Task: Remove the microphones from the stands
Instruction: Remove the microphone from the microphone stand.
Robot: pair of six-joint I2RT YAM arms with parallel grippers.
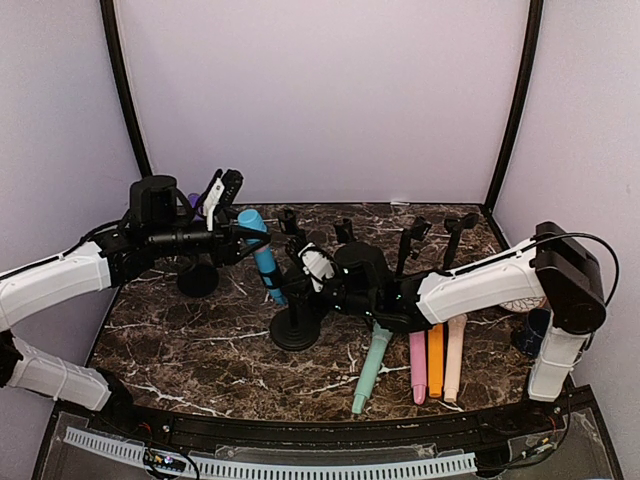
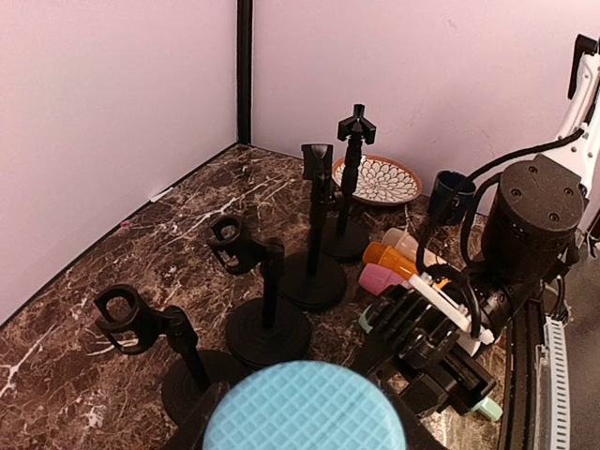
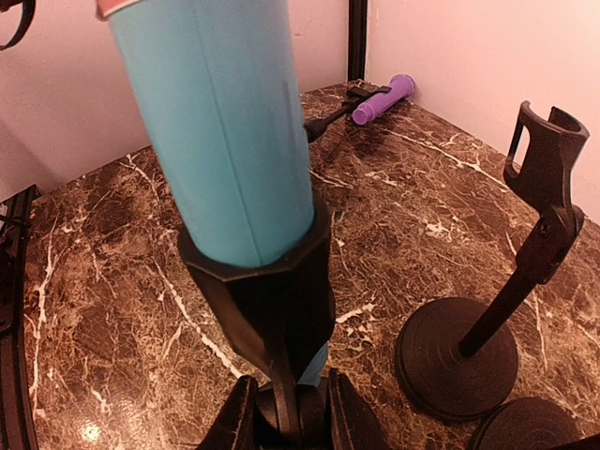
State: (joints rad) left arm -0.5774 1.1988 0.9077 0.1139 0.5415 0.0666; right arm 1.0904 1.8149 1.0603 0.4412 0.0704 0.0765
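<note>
Lilac walls (image 1: 320,100) close in a dark marble table (image 1: 200,345). The left arm reaches across from the left, and the left gripper (image 1: 242,235) clamps the top of the blue microphone (image 1: 262,258). That microphone sits tilted in the clip of its stand (image 1: 295,330). The right arm stretches in low, with the right gripper (image 3: 292,422) pinched narrowly on that stand's stem. Four empty stands (image 2: 269,323) wait behind. Four microphones lie flat: green (image 1: 368,372), pink (image 1: 417,368), orange (image 1: 435,360) and cream (image 1: 455,358).
</note>
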